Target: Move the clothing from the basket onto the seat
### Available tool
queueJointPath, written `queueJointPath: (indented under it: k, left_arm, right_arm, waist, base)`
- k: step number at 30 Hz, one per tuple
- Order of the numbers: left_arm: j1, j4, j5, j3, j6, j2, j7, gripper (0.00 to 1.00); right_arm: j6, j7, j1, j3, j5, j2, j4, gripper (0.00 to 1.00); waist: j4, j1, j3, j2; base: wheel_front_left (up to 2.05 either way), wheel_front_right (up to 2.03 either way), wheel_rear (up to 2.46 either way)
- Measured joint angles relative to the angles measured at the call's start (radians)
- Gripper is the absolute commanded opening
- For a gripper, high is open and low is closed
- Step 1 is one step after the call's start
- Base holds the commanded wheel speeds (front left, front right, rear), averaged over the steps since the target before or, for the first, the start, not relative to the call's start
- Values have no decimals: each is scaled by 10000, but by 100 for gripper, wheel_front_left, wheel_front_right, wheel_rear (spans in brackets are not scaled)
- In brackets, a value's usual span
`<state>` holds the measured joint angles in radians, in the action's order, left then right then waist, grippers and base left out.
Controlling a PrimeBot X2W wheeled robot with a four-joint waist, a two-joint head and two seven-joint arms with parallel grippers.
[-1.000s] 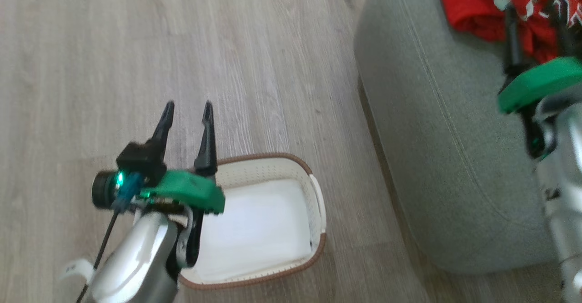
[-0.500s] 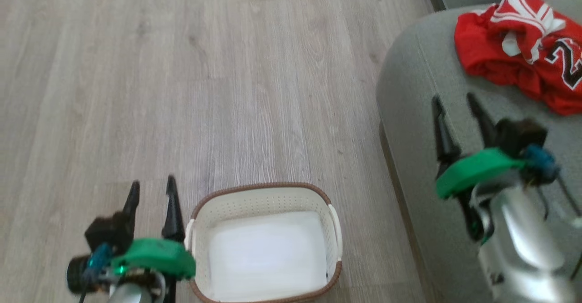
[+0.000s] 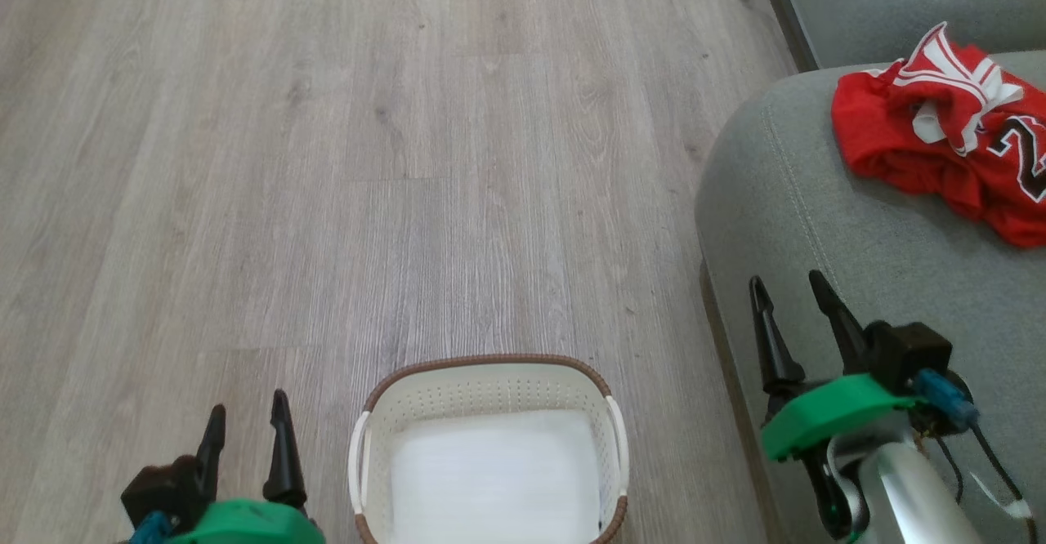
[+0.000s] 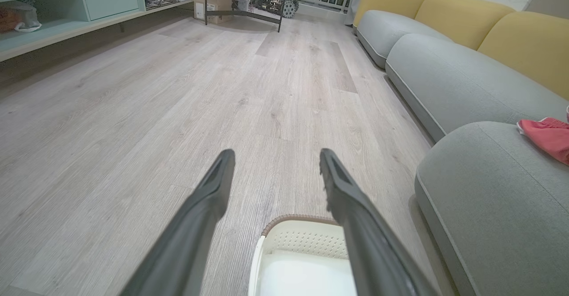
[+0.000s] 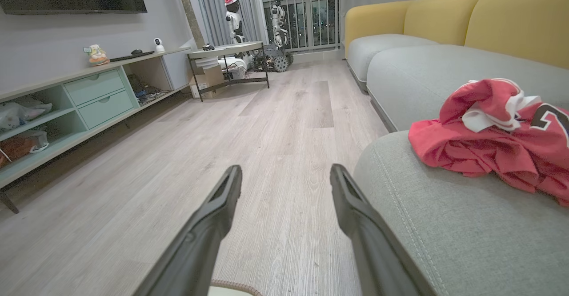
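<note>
The left tool point(image 3: 248, 403) hangs beside the basket point(image 3: 490, 362), fingers spread and empty. The basket's white bottom is bare. The right tool point(image 3: 787, 280), also spread and empty, hovers at the edge of the seat point(image 3: 817, 225), with the clothing point(image 3: 907, 127) heaped on it beyond. The job looks done, so any retreat should steer clear of that heap.

Red clothing point(image 3: 940, 131) crumpled on grey seat point(image 3: 858, 242); cream basket point(image 3: 489, 376) on floor, holding nothing.

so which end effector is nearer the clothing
Right. The right end effector is at the edge of the seat, short of the clothing; the left end effector is over the floor, left of the basket.
</note>
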<state>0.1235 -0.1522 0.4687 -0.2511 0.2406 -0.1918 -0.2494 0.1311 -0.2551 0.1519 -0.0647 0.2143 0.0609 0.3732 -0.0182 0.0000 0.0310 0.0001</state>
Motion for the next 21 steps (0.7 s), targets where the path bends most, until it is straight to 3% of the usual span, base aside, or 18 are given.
queueJointPath:
  k: [21]
  left_arm:
    - [120,-255,-535,414,-660,314,0,100]
  right_arm:
    - [0,0,-437,-15,349,-42,485,100]
  waist:
    - [215,0,188,0]
  base:
    - [0,0,0]
